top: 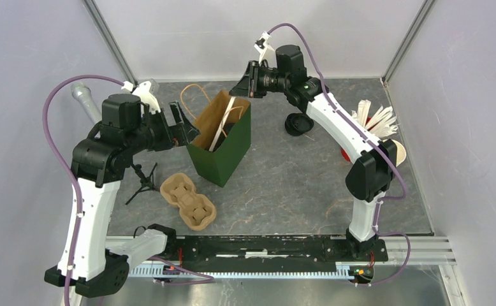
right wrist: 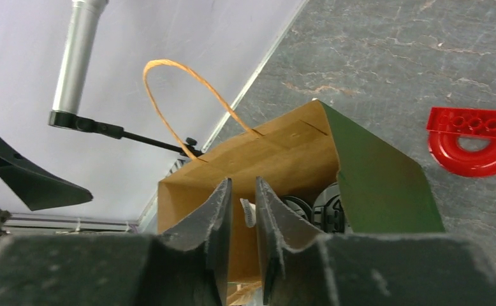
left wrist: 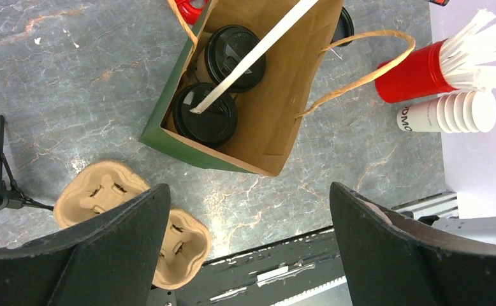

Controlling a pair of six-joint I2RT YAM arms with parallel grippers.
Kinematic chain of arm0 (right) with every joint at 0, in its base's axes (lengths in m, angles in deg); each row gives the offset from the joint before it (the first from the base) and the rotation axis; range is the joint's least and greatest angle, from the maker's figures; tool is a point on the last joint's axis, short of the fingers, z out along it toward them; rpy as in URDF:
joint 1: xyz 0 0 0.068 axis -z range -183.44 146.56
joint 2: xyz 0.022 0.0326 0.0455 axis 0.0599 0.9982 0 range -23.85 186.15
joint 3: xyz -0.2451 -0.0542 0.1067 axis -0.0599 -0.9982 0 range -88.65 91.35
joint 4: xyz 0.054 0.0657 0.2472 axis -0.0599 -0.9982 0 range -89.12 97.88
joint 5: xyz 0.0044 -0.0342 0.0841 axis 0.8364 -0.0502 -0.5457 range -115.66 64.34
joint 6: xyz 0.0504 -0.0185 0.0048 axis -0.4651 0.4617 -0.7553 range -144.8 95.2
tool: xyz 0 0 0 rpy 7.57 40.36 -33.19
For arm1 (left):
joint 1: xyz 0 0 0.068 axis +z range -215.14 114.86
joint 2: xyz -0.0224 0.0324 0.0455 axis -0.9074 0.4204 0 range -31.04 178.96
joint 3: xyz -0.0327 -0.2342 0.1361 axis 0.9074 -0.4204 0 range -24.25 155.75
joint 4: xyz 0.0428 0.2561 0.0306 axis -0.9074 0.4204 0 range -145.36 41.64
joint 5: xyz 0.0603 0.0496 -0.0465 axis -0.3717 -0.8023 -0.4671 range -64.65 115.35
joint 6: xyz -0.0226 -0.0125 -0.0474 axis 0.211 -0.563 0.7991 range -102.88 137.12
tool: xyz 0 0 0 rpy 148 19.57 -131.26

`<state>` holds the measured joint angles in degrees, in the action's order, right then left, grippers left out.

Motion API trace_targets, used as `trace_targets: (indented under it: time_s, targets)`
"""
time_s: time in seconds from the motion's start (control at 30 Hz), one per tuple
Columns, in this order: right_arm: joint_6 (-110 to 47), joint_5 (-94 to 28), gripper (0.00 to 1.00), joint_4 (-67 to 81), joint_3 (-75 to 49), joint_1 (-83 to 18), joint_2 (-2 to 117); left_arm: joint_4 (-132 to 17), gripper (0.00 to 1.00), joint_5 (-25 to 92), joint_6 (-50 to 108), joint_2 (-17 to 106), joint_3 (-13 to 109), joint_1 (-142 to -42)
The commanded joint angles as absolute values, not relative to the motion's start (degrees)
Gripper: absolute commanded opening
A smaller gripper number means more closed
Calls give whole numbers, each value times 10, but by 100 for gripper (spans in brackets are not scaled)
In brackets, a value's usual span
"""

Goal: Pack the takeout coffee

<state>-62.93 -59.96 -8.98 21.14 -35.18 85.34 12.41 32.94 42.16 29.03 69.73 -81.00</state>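
Two takeout coffee cups with black lids point(left wrist: 236, 57) point(left wrist: 205, 115) stand inside the green paper bag point(top: 223, 150), which is brown inside. A long white stick point(left wrist: 252, 54) leans in the bag with its lower end on the nearer lid. My right gripper point(top: 239, 88) hovers over the bag's far rim. Its jaws are a narrow gap apart, and the stick's top end point(right wrist: 247, 210) shows in that gap without touching either finger. The lids point(right wrist: 331, 207) show below it. My left gripper point(left wrist: 248, 248) is wide open and empty, held high beside the bag's left side point(top: 182, 124).
A tan pulp cup carrier point(top: 188, 201) lies in front of the bag. A loose black lid point(top: 298, 124) lies right of the bag. A red cup of white sticks point(left wrist: 417, 73) and a stack of lidless cream cups point(left wrist: 449, 113) sit at the far right. A small black tripod point(top: 142, 182) stands at the left. A red arch brick point(right wrist: 472, 137) lies behind the bag.
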Motion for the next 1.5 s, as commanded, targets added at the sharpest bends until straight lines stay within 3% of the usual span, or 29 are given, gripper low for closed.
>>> trace_targets:
  time_s: [0.0, 0.13, 0.2, 0.27, 0.43, 0.57, 0.7, 1.0, 1.33, 1.47]
  targets:
    - [-615, -579, 30, -84, 243, -341, 840, 128, 100, 328, 388, 298, 723, -811]
    - [-598, -546, 43, -102, 231, -310, 800, 128, 100, 330, 388, 302, 723, -811]
    - [-586, -530, 56, -111, 204, -287, 771, 125, 100, 334, 390, 303, 720, -811]
    - [-568, -516, 58, -123, 178, -265, 742, 120, 100, 338, 390, 303, 716, -811]
    - [-486, -431, 58, -211, 176, -233, 680, 116, 100, 339, 393, 305, 714, -811]
    - [-435, -238, 59, -342, 184, -227, 630, 116, 100, 332, 399, 303, 710, -811]
    - [-414, -134, 60, -402, 129, -189, 567, 112, 100, 327, 408, 297, 698, -811]
    - [-357, -133, 44, -462, 34, -38, 521, 106, 100, 332, 412, 288, 677, -811]
    - [-435, -108, 39, -391, -43, 19, 506, 96, 100, 348, 421, 277, 662, -811]
    - [-462, -67, 46, -420, -69, 22, 479, 98, 100, 356, 424, 267, 655, -811]
